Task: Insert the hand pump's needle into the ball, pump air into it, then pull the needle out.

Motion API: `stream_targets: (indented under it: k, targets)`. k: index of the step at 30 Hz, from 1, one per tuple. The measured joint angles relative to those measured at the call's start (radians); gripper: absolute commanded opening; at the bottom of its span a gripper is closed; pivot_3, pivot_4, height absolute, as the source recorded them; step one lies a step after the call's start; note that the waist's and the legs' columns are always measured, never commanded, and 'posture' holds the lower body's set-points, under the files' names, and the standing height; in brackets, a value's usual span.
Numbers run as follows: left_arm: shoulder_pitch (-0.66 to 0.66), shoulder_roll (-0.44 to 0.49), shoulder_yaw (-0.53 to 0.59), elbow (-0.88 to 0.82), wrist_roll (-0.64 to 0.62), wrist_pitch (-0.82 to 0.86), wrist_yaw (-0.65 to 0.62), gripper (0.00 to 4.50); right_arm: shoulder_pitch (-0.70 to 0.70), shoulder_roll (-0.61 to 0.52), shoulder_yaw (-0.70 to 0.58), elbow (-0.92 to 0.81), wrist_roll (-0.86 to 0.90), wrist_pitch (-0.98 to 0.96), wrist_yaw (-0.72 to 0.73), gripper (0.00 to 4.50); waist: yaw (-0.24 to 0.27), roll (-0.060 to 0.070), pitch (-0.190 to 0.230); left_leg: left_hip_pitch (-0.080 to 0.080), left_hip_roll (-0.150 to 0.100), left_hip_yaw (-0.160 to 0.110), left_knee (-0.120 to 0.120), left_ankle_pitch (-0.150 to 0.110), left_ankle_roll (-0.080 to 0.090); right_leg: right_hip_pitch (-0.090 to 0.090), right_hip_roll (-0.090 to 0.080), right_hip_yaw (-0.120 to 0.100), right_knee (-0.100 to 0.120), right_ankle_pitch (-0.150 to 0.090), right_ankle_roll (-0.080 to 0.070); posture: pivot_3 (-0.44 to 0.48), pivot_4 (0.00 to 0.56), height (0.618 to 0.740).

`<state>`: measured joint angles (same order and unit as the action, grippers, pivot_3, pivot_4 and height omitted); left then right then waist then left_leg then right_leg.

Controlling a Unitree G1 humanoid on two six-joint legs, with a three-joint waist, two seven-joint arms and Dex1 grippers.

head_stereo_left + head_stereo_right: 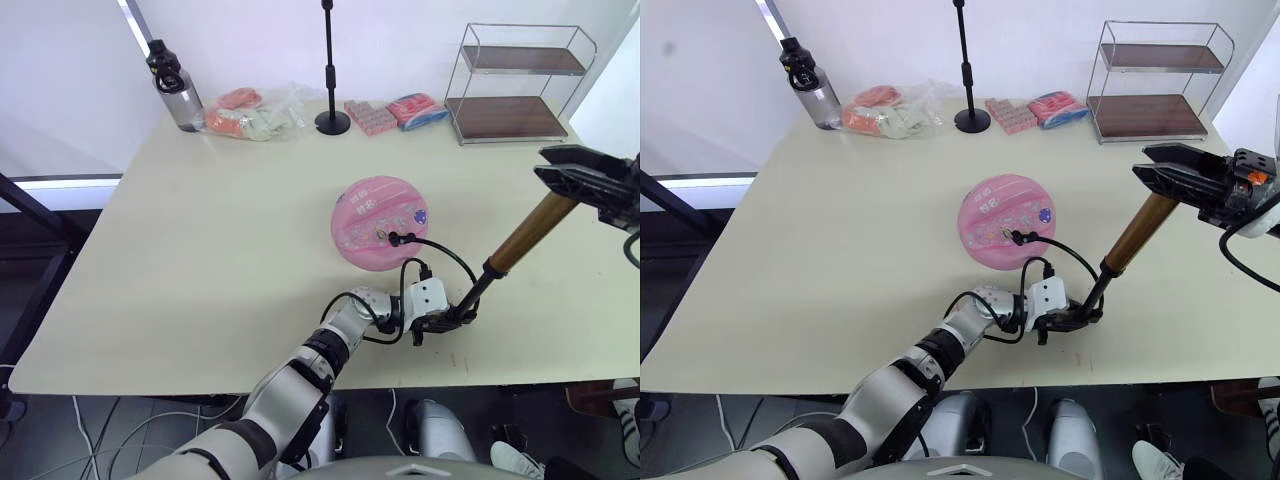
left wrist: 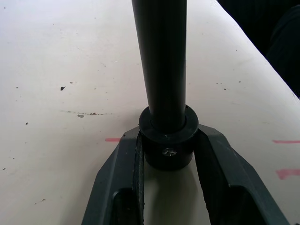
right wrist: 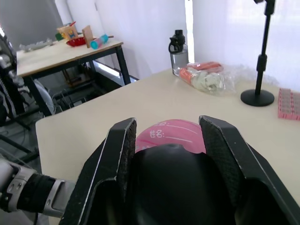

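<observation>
**Needle in, pump braced at both ends**

The pink ball [image 1: 380, 222] sat near the middle of the tabletop [image 1: 200, 260], and the hose [image 1: 440, 255] looped from the foot of the pump [image 1: 525, 235] up to a black fitting [image 1: 395, 238] pressed against the ball's near side. The needle itself was too small to make out, but the fitting touched the rubber, so the insertion step looked done.

Down low, the left hand [image 1: 440, 322] was clamped on the pump's black bottom cap [image 2: 168, 140], pinning it just above the tabletop near the front edge; the wrist view showed both fingers [image 2: 129, 173] hugging that cap. Up high, the right hand [image 1: 1170, 172] was clenched around the black handle [image 3: 173, 183] at the top of the tilted bronze barrel, one finger on each side.

So the pump leaned from the left hand's grip up and out toward the right. Judging by that, this was the pumping stage, though how much air had gone in could not be read from the ball. Left to do: finish the strokes and pull the needle free.

A bottle [image 1: 175, 90], a stand [image 1: 330, 70] and a wire shelf [image 1: 515, 85] lined the far edge, well apart from the action.
</observation>
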<state>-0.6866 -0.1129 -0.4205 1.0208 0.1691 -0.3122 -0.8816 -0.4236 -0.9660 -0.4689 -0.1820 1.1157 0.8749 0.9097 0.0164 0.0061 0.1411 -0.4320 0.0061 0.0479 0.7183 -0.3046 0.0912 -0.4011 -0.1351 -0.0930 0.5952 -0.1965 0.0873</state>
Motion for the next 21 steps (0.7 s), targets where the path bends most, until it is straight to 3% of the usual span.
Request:
stream_targets:
  k: [5, 12, 21]
  targets:
    - [0.001, -0.001, 0.0, 0.0, -0.006, 0.0, -0.008, 1.07, 0.013, 0.004, -0.004, -0.03, 0.01, 0.006, -0.002, 1.65, 0.002, 0.0, 0.0, -0.001, -0.001, 0.0, -0.002, 0.001, -0.001, -0.001, 0.002, -0.001, -0.002, 0.001, 0.002, 0.0, 0.15, 0.74]
    - [0.007, 0.009, -0.002, 0.006, -0.004, 0.004, 0.004, 1.07, 0.131, 0.12, 0.005, -0.141, -0.046, -0.118, 0.004, 1.65, -0.002, -0.007, -0.005, 0.005, 0.0, -0.002, -0.001, -0.002, 0.004, 0.005, 0.003, -0.002, -0.001, 0.0, 0.0, 0.0, 0.15, 0.74]
    - [0.022, 0.014, -0.003, 0.009, 0.0, 0.017, 0.01, 1.07, 0.315, 0.282, 0.174, -0.14, -0.267, -0.347, 0.045, 1.65, -0.002, -0.02, -0.02, 0.014, 0.001, -0.003, -0.005, -0.003, 0.003, 0.011, 0.008, 0.0, 0.0, -0.001, -0.001, 0.0, 0.15, 0.74]
